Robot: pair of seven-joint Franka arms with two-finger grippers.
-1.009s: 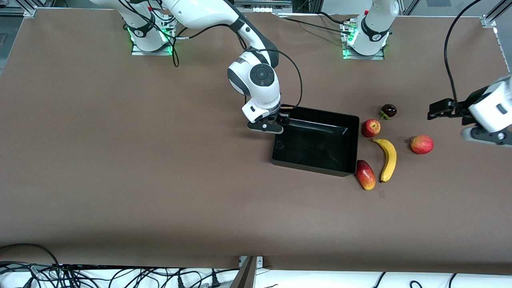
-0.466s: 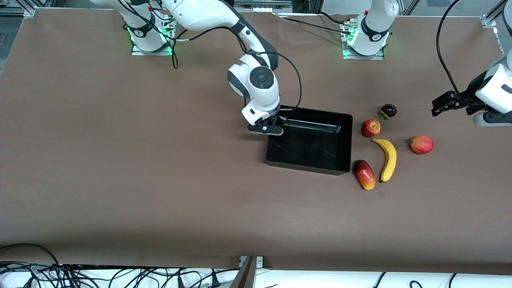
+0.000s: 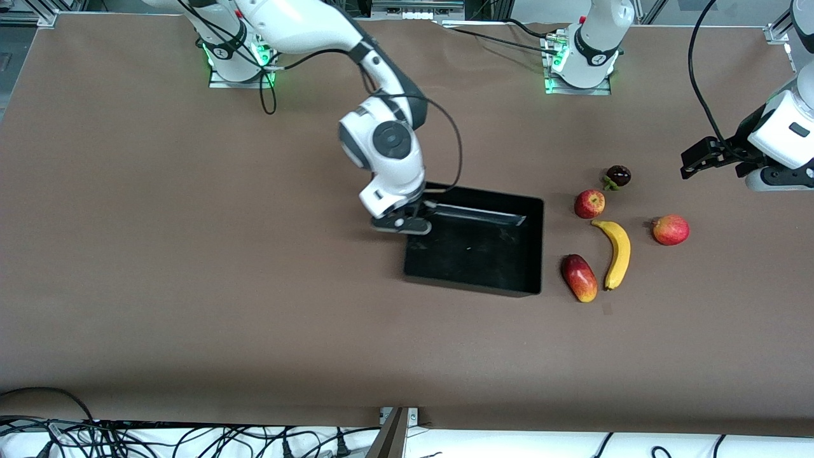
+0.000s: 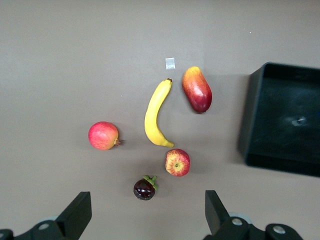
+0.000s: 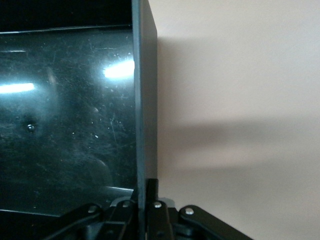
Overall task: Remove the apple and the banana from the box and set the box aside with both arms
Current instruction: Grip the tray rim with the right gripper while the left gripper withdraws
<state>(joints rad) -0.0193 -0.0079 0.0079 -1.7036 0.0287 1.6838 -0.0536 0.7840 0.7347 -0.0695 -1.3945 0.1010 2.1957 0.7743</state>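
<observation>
On the brown table, nearest the front camera, the red-and-yellow mango-like fruit point(image 3: 579, 278) and curved yellow banana point(image 3: 615, 252) lie out of the glossy black open-top plastic box point(image 3: 475, 270), the small red apple point(image 3: 589, 203) just past them. The right gripper point(image 3: 403, 224) is clamped on the box's wall — a level, steady pull should slide it clear (its fingertips are hidden under the wrist). The left gripper point(image 4: 145, 212) waits spread wide above the fruit — its arm partly cut off.

The right gripper point(image 3: 410, 218) hides the box point(image 3: 474, 254) corner it clamps.
</observation>
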